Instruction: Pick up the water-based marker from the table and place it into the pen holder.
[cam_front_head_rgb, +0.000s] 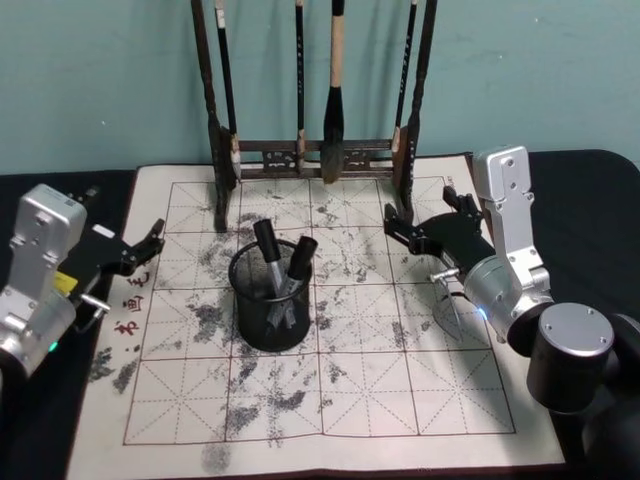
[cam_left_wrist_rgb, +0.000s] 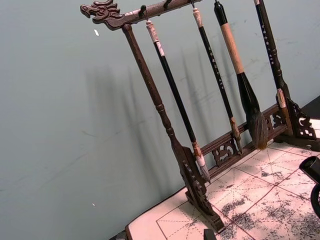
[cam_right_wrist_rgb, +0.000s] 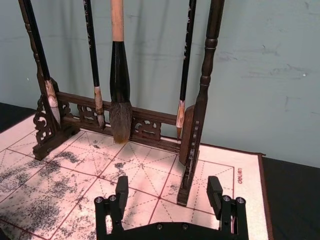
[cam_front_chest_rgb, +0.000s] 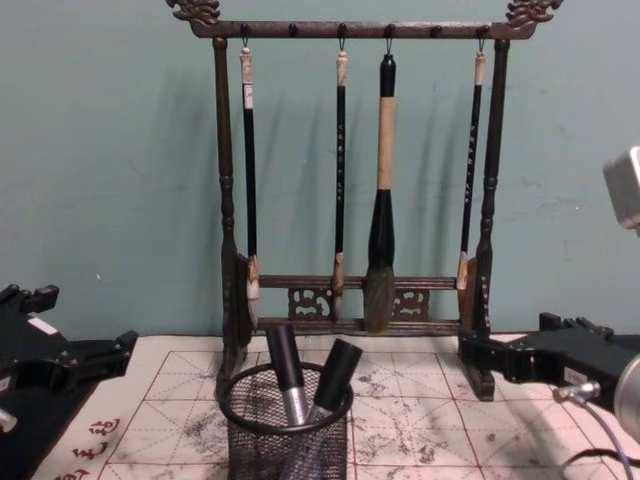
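The pen holder (cam_front_head_rgb: 270, 325) (cam_front_chest_rgb: 285, 445), a round black mesh cup, stands mid-mat. Two water-based markers with black caps lean inside it, one (cam_front_head_rgb: 266, 245) (cam_front_chest_rgb: 285, 368) to the left of the other (cam_front_head_rgb: 301, 258) (cam_front_chest_rgb: 337, 372). My left gripper (cam_front_head_rgb: 152, 240) (cam_front_chest_rgb: 126, 346) hovers at the mat's left edge, open and holding nothing, well left of the cup. Off to the cup's right, near the rack's right foot, my right gripper (cam_front_head_rgb: 392, 226) (cam_right_wrist_rgb: 168, 192) (cam_front_chest_rgb: 470, 352) is open too, and its fingers (cam_right_wrist_rgb: 121, 187) stand wide apart over the mat.
A tall dark wooden brush rack (cam_front_head_rgb: 310, 158) (cam_front_chest_rgb: 350, 300) (cam_right_wrist_rgb: 200, 125) (cam_left_wrist_rgb: 175, 150) with several hanging brushes stands at the back of the ink-stained grid mat (cam_front_head_rgb: 330, 400). A black tablecloth (cam_front_head_rgb: 590, 200) lies under the mat, and a teal wall rises behind.
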